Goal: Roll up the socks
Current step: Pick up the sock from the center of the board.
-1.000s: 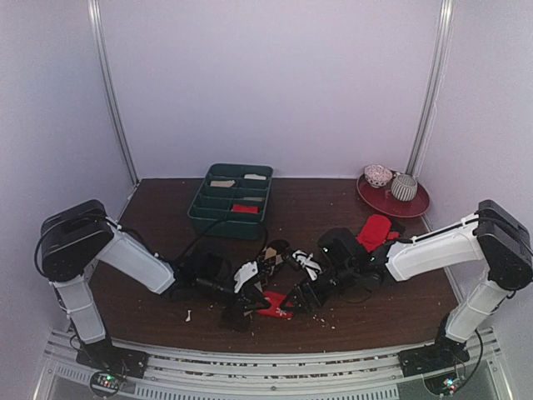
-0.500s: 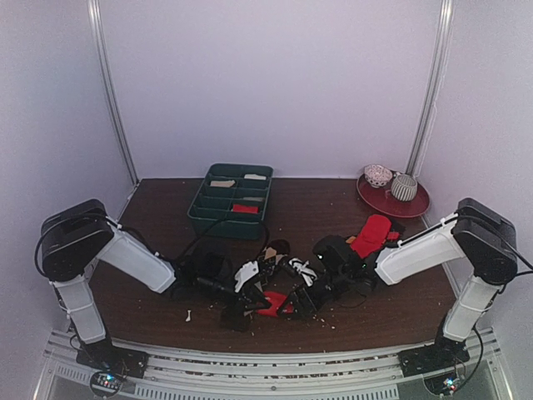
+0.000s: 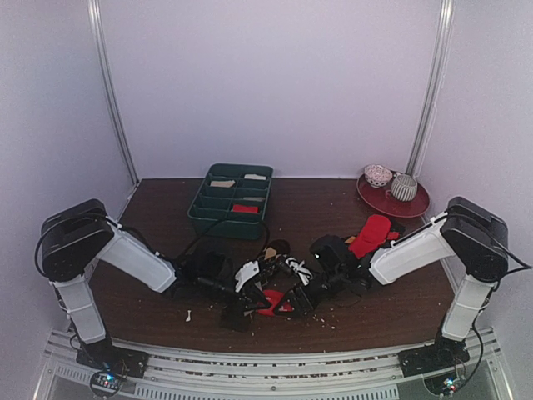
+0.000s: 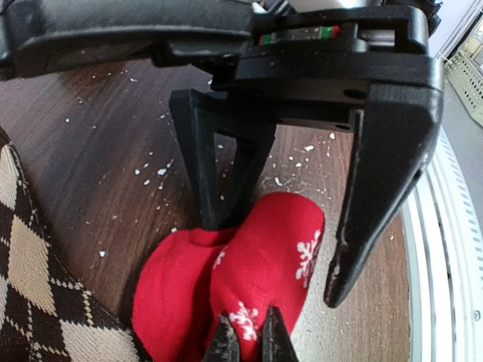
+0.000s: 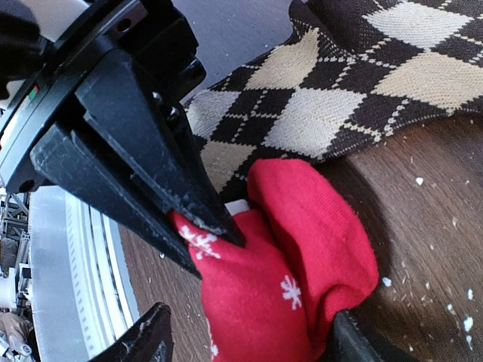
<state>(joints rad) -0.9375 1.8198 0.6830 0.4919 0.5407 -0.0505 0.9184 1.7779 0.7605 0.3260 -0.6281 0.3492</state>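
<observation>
A folded red sock (image 4: 264,256) with white snowflakes lies on the brown table near the front edge (image 3: 272,303). My left gripper (image 4: 249,345) is shut on its near edge, pinching the cloth at a snowflake; the right wrist view shows the same pinch (image 5: 213,249). My right gripper (image 5: 249,348) is open and straddles the sock, one finger on each side (image 4: 275,260). The brown sock with tan argyle diamonds (image 5: 324,98) lies flat just behind the red one, partly under it (image 4: 30,286). In the top view the two grippers, left (image 3: 252,298) and right (image 3: 293,298), meet over the red sock.
A green divided tray (image 3: 200,208) stands at the back centre. A dark red plate (image 3: 416,207) with a bowl and a cup is at the back right. Another red sock (image 3: 375,231) lies by the right arm. White crumbs dot the table; its metal edge rail (image 4: 445,249) is close.
My right arm has swung left, bringing its open gripper up to and around the red sock. The left gripper has stayed where it was, still pinching the sock.
</observation>
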